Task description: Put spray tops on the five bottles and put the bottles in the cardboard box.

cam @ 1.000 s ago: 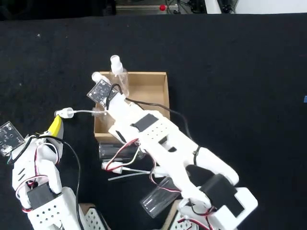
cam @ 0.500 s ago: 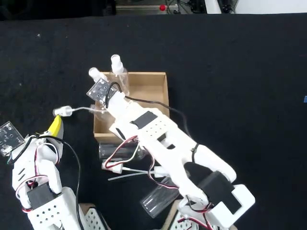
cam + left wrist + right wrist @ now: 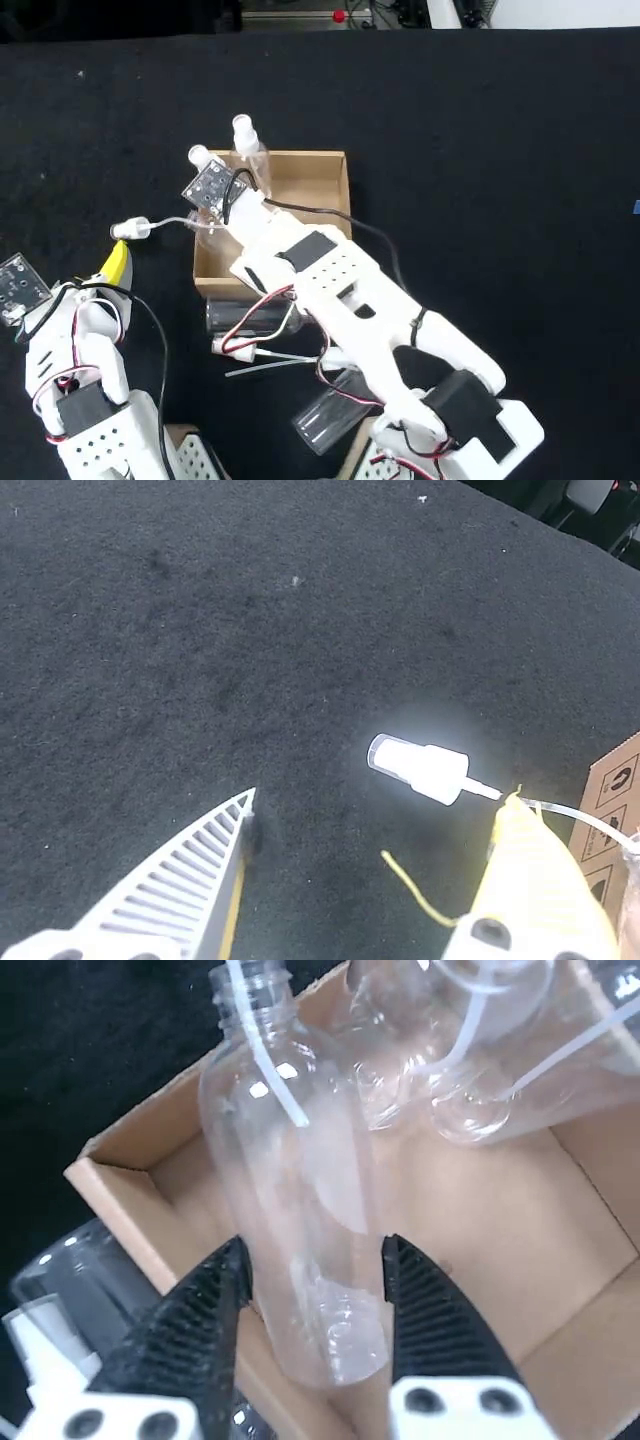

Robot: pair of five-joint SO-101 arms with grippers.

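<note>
- Black bench (image 3: 500,200) carries everything.
- Right arm (image 3: 340,290) stretches from the near edge out over the box (image 3: 310,180), wrist bent down.
- Left arm (image 3: 80,380) sits low at the near left corner, pointing at the box's left side.
- Small printed handling symbols show on the box's outer wall; too small to read.
- Right pincer (image 3: 315,1243) is clamped on a clear bottle (image 3: 300,1190), one black finger on each side. The bottle's base is over the box and its neck sticks out past the wall.
- Left pincer (image 3: 382,798) gapes wide, gripping nothing.
- Spray top (image 3: 420,770) lies just beyond the yellow fingertip (image 3: 515,815); its tube runs into the bottle's neck.
</note>
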